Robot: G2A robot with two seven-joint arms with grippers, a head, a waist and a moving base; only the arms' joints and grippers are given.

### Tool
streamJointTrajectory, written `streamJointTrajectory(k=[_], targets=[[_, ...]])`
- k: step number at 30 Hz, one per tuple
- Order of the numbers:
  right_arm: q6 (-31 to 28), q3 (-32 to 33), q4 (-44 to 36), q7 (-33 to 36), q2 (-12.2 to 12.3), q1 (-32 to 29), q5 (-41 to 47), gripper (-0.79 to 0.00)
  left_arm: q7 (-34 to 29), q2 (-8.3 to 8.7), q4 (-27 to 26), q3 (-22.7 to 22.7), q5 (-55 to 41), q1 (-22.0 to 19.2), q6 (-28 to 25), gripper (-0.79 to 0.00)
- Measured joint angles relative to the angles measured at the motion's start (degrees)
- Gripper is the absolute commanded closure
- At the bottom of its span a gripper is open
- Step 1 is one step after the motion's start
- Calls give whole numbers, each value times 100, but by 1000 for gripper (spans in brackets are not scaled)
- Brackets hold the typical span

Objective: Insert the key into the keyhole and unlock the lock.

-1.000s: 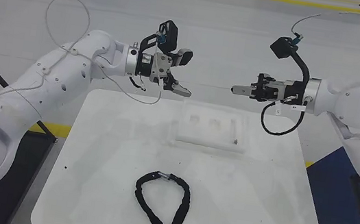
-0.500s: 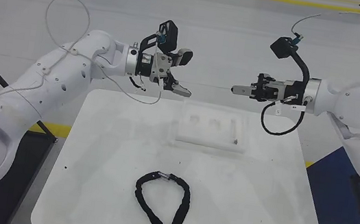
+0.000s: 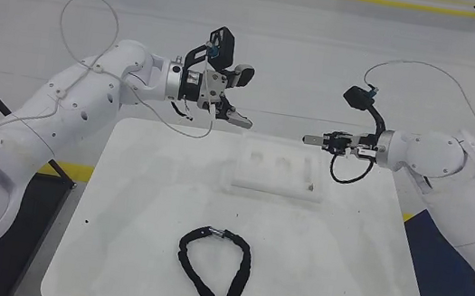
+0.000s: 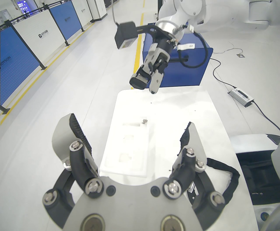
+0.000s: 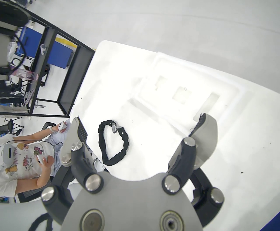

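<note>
We see the white round-cornered surface (image 3: 135, 225) with wide bare stretches along its near and side edges. The left gripper (image 3: 241, 99) hangs in the air by the far edge, jaws spread wide and holding nothing. The right gripper (image 3: 313, 141) faces it from the other side, jaws likewise apart and empty.

Below and between them, close to the far edge, lies the flat white foam tray (image 3: 273, 186) with its rectangular recesses. The small metal key (image 3: 312, 186) stands upright at the tray's end nearer the right gripper.

The black fabric-sleeved chain lock (image 3: 242, 263), a closed loop with a silver cylinder, lies well apart toward the near edge, with nothing touching it.

A black metal rack (image 5: 65, 65) stands beside the surface on the left arm's side. A blue cabinet (image 4: 175, 65) stands past the right arm's end.
</note>
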Motion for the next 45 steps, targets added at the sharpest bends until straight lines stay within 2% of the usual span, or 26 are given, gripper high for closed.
streamJointTrajectory(k=[4,20,24,31,39,45], targets=[[505,-339,315,-128,-241,87,-158,-785,0,0,0,0,0,0,0,-785],[1523,-1133,1132,-203,-887,188,-1182,-785,0,0,0,0,0,0,0,-785],[1485,-1241,1364,-118,-1040,135,-1183,-785,0,0,0,0,0,0,0,-785],[901,-1401,2117,169,-1365,100,-982,-785,0,0,0,0,0,0,0,-785],[493,-1489,2946,327,-1731,168,-835,-785,0,0,0,0,0,0,0,-785],[452,-1490,3031,333,-1763,184,-830,-785,0,0,0,0,0,0,0,-785]])
